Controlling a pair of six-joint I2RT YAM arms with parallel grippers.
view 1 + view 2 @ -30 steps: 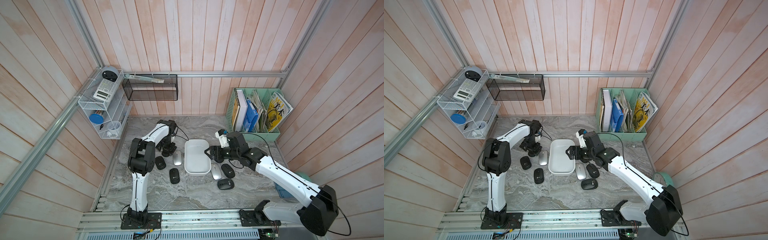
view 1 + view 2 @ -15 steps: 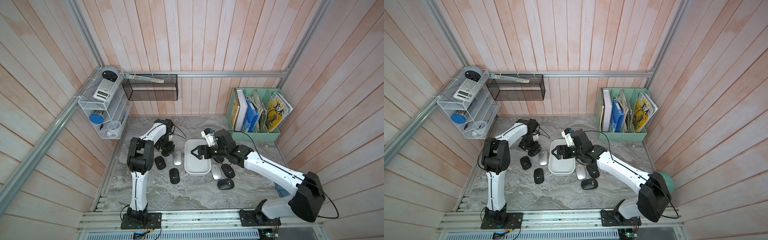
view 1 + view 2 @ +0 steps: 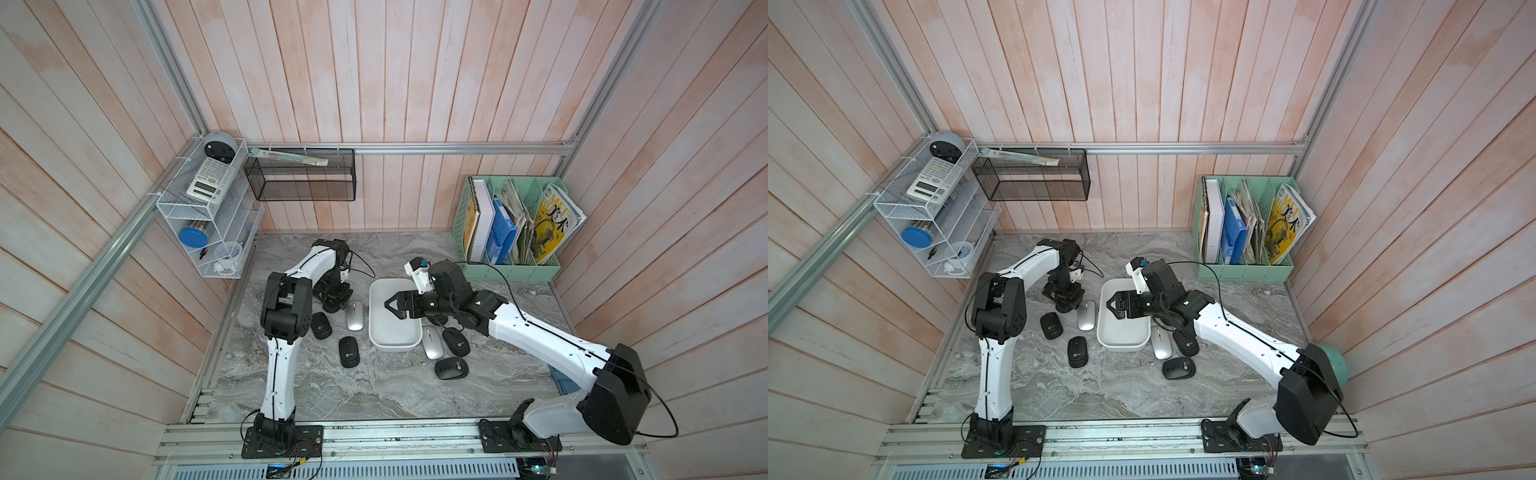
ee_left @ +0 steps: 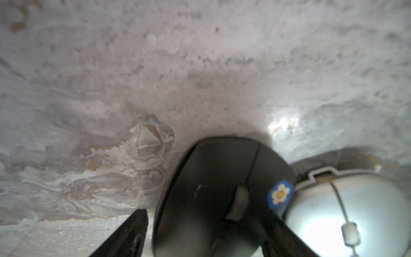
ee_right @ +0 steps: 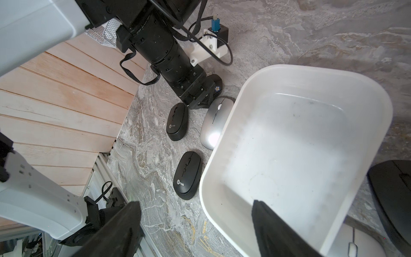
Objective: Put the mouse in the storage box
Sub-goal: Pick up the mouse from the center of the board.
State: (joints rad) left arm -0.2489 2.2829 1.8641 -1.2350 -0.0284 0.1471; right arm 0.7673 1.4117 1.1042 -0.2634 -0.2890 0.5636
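- While the left end effector (image 3: pixel 334 296) stands low over the table (image 3: pixel 374 399), its fingers (image 4: pixel 129 233) straddle the black mouse (image 4: pixel 218 189) with a flower sticker.
- A thin strip of table shows between one finger and the mouse, so the jaws seem apart rather than clamped; the close view is blurred.
- Just beside that end effector, on the sticker side, lies a silver mouse (image 3: pixel 354 316).
- The right end effector (image 3: pixel 392 307) hovers with its fingers spread wide and nothing between them.
- Directly beneath it sits the storage box (image 3: pixel 390 343), its bare white floor showing in the right wrist view.
- The black mouse rests on the table outside the box, with the silver mouse between the two.
- Near the left end effector, toward its arm's base, lie a plain black mouse (image 3: pixel 321 325) and a second plain black mouse (image 3: pixel 348 352).
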